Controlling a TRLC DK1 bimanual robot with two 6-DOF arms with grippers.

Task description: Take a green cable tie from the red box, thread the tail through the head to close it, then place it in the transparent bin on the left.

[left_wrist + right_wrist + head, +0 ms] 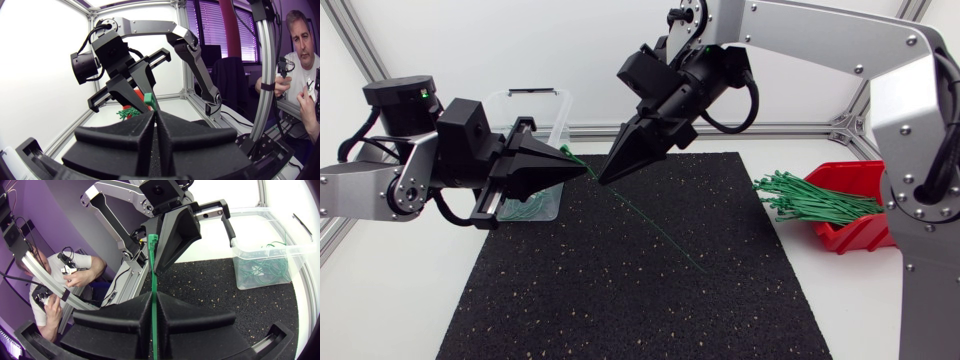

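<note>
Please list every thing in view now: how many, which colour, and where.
table: 1, white, under everything
mat: 1, black speckled, middle of the table
red box: 1, red, right of the mat
bundled cable ties: many, green, sticking out of the red box
transparent bin: 1, clear, rear left of the mat, green ties inside
held cable tie: 1, green, above the mat, tail hanging down
left claw: 1, black, shut on the held cable tie
right claw: 1, black, shut on the held cable tie
</note>
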